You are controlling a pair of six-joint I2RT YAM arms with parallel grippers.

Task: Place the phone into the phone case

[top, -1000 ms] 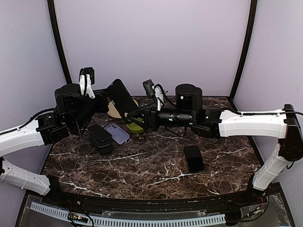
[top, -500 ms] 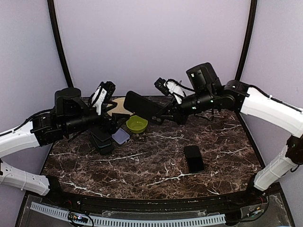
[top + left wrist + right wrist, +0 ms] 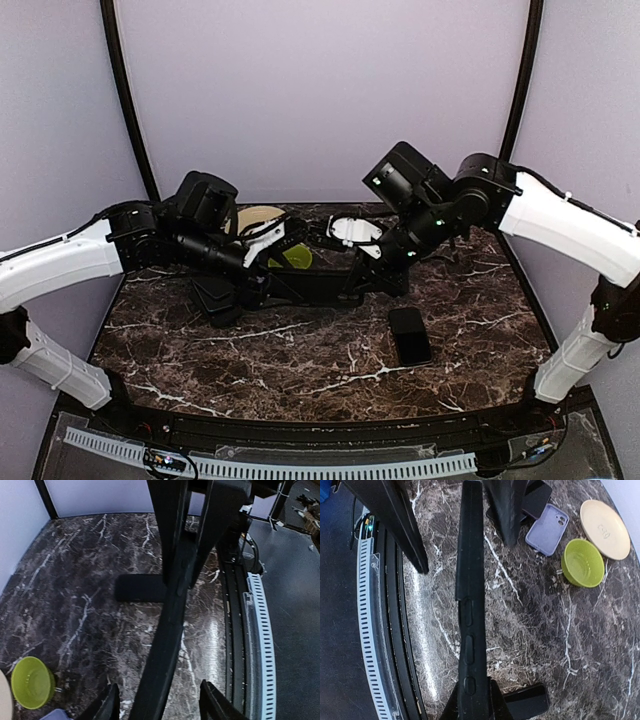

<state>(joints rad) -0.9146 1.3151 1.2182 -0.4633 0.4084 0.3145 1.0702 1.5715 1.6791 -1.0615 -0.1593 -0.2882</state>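
A black phone (image 3: 330,287) hangs low over the table's middle. My right gripper (image 3: 378,278) is shut on its end; in the right wrist view the phone (image 3: 470,600) stands edge-on, side buttons showing, between that gripper's (image 3: 472,704) fingers. My left gripper (image 3: 292,284) is open around the phone's other end. In the left wrist view its fingers (image 3: 107,706) stand apart on either side of the phone's edge (image 3: 167,630), with gaps. The lavender phone case (image 3: 547,529) lies flat on the table near the green bowl; the left arm hides it in the top view.
A green bowl (image 3: 582,562) and a beige plate (image 3: 605,522) sit at the back. A stack of black phones (image 3: 215,300) lies left of the case. Another black phone (image 3: 410,335) lies flat right of centre. The slotted rail (image 3: 370,630) runs along the near edge.
My right arm has swung the phone down from upright to low over the middle. My left arm has moved right, its open fingers now straddling the phone's free end.
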